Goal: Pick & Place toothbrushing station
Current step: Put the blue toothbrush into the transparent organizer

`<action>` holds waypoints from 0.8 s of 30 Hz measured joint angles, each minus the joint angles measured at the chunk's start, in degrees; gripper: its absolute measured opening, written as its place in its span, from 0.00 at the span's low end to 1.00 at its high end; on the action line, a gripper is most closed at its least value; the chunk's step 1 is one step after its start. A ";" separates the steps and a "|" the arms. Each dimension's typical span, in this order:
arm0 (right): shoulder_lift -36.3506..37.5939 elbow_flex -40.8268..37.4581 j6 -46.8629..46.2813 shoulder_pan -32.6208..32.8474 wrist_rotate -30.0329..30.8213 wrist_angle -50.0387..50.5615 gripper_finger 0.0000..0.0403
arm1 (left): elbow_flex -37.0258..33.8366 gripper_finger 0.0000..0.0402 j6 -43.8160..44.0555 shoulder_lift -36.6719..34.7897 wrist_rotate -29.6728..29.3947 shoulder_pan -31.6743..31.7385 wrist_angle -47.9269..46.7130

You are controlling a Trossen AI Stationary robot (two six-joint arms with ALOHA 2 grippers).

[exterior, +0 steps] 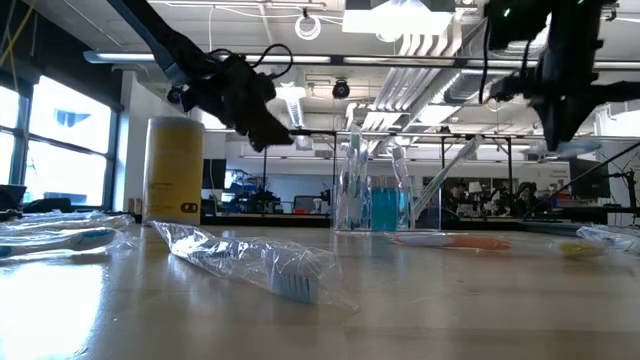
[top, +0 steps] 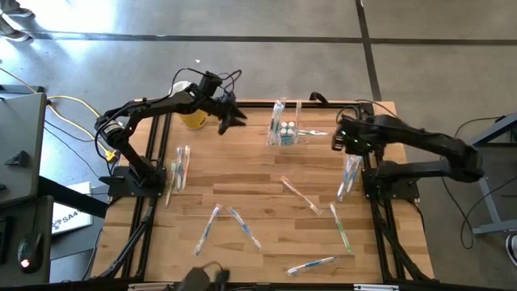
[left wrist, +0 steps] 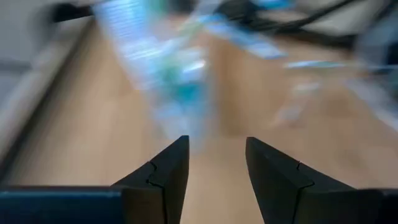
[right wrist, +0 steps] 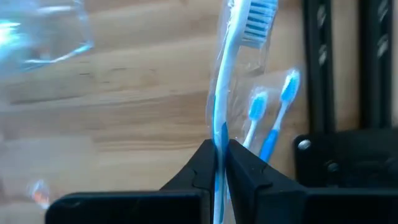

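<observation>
Clamped on a wrapped toothbrush (right wrist: 225, 93), our right gripper (right wrist: 222, 163) hangs above the table's three o'clock edge, the brush pinched low on its handle so the bristled head stands clear ahead of the fingers. We judge that this grip leaves the far end free to drop into the clear cup (top: 287, 134), which stands at about twelve o'clock on the wooden table (top: 250, 194) with teal tubes and a few brushes already in it. Two more wrapped brushes (right wrist: 267, 124) lie just beside the black frame rail under the held one. Our left gripper (top: 232, 115) hovers at eleven o'clock, its fingers parted and holding nothing, near the yellow container (top: 192, 118). Loose brushes are scattered across the board from four to nine o'clock, three close to the nine o'clock edge. Only one brush is between the right gripper and the cup, so we see an open lane for the carry; the left gripper sits near the cup's other side.
</observation>
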State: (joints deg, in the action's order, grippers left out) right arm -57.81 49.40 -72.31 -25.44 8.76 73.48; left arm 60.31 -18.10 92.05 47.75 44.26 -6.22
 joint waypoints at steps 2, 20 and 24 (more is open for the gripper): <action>3.18 0.59 -0.82 4.63 3.35 -0.26 0.04 | 0.00 0.38 0.05 -0.01 6.83 -2.03 0.03; 2.97 -13.88 16.67 49.63 63.34 -38.69 0.04 | 0.00 0.38 12.80 -0.02 -16.51 -37.36 3.82; 0.37 -22.06 18.87 53.31 68.80 -53.46 0.04 | 0.00 0.38 16.56 -0.02 -28.52 -46.44 6.36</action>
State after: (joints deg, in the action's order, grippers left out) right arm -57.44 27.34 -53.44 27.87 77.56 20.02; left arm 60.31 -1.54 92.03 19.22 -2.17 0.15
